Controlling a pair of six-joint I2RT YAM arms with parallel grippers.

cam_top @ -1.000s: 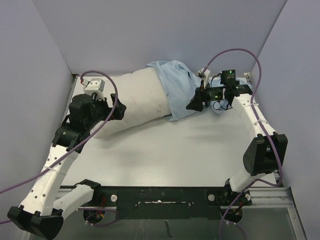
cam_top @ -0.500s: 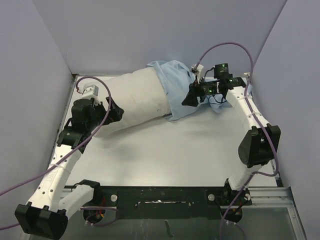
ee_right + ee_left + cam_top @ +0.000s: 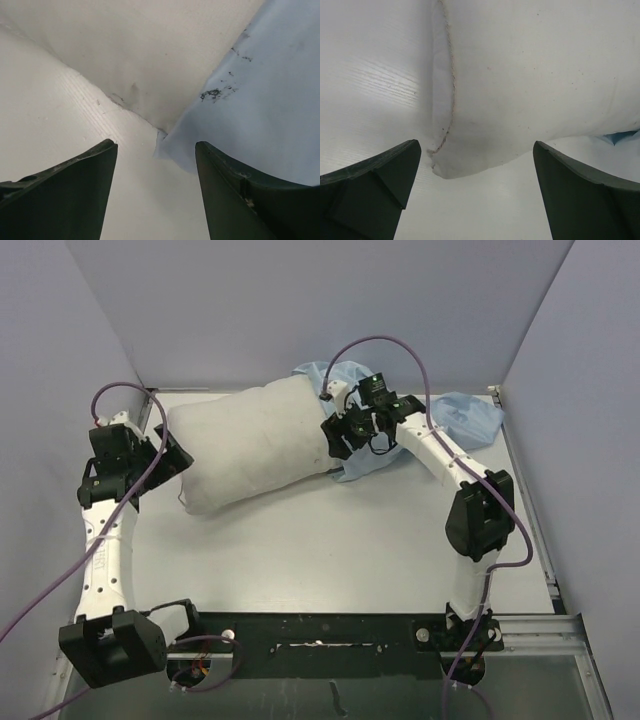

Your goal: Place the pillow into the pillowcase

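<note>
Bright, even overhead light, soft shadows, nothing blown out.
Top view is sharp; a faint shadow runs under the pillow [image 3: 250, 440] toward the table's [image 3: 330, 540] near edge. In my wrist views, left fingers [image 3: 370, 190] and right fingers [image 3: 60, 200] are dark and slightly soft, white fabric is low-contrast, no glare or motion blur.

One pillow [image 3: 255, 440], one pillowcase [image 3: 465, 415] — two arms [image 3: 105, 550] [image 3: 470, 520]
</note>
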